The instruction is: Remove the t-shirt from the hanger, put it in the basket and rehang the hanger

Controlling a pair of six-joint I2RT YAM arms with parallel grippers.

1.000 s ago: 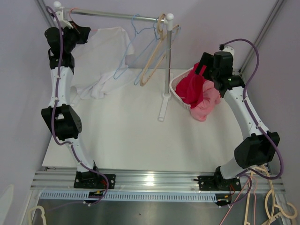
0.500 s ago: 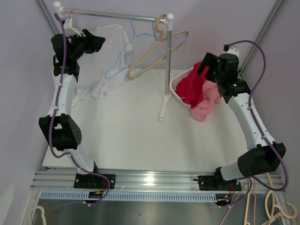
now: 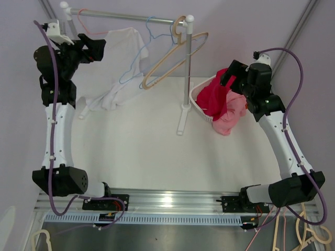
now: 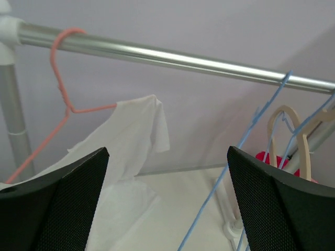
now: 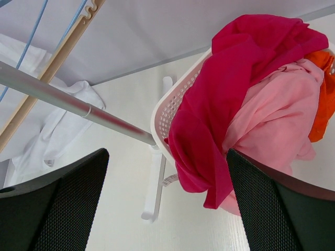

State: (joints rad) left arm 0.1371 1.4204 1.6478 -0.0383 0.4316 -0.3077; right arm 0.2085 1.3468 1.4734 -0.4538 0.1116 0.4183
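white t-shirt (image 3: 119, 55) (image 4: 133, 136) hangs at the left end of the rack, not off the hanger. its upper part is caught on the right arm of a thin coral-pink wire hanger (image 3: 97, 32) (image 4: 94, 108). the rest droops down and piles up on the white tabletop (image 3: 146, 146) below. the hanger's hook is over the silver metal rail (image 3: 131, 17) (image 4: 172, 57), close to the rail's left end cap.

left pincer (image 3: 102, 46) (image 4: 167, 157) is raised just left of the shirt, a bit below the rail, and points at the shirt. its jaws are spread wide with nothing between them, and it touches neither shirt nor hanger.

further right on the rail hangs a light blue wire hanger (image 3: 138, 57) (image 4: 251, 125), bare. next to it is a beige plastic hanger (image 3: 172, 60) (image 4: 277, 125), tilted, up against the rack's right upright post (image 3: 186, 68).

right of the post sits a white perforated plastic basket (image 3: 198, 102) (image 5: 172, 104), upright on the tabletop. a magenta garment (image 3: 214, 97) (image 5: 235, 78) and a pale pink garment (image 3: 230, 117) (image 5: 277, 120) spill over its rim. the right wrist view also shows a bit of orange cloth (image 5: 324, 94) at the edge.

right pincer (image 3: 230, 73) (image 5: 167, 154) hangs above the basket, jaws fully apart, gripping nothing, clear of the clothes.
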